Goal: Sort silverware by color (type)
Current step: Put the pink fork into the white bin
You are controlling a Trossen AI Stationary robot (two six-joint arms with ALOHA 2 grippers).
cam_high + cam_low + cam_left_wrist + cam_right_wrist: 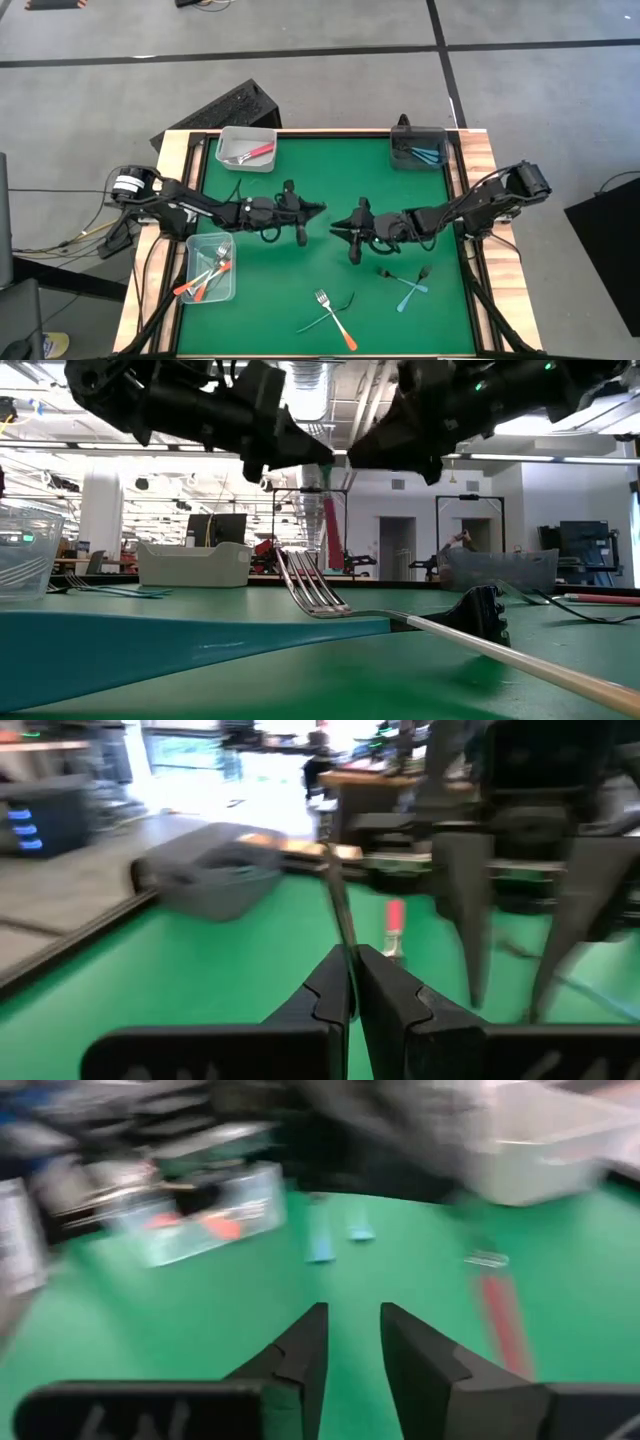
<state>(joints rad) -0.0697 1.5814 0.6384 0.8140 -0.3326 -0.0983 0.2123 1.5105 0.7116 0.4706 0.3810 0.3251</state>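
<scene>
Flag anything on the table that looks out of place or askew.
Several utensils still lie loose and criss-crossed on the green mat instead of in bins: an orange-handled fork crossing a teal-handled one near the front edge, and two blue-handled forks overlapping further right. In the front-left clear bin, orange handles stick out over the rim.

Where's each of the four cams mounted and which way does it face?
High: overhead, straight down on table; both arms show.
Low: table height, level across into room; arms overhead.
Left wrist: past left gripper, shut on utensil, toward grey bin.
Right wrist: past open right gripper, toward clear bin.
Shared: high and left wrist both see the grey bin.
</scene>
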